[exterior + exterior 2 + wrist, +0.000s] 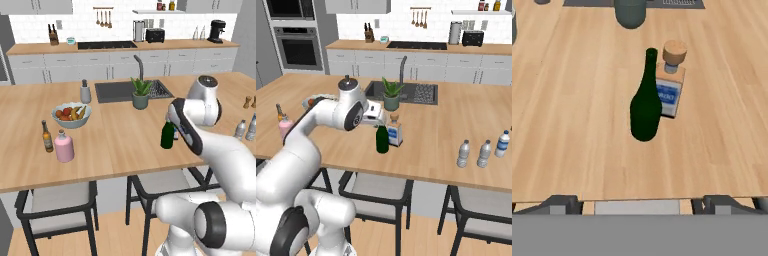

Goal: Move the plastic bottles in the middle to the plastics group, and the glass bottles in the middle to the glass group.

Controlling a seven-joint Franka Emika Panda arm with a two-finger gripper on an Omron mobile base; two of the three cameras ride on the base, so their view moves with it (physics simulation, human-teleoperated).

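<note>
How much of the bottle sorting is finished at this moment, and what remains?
Done: apparently the plastic part. Three pale plastic bottles stand at the island's right end, none in the middle. In hand: nothing; the claw is open, facing the green wine bottle. Left: that bottle and the blue-labelled bottle must join the brown beer bottle and pink flask.
</note>
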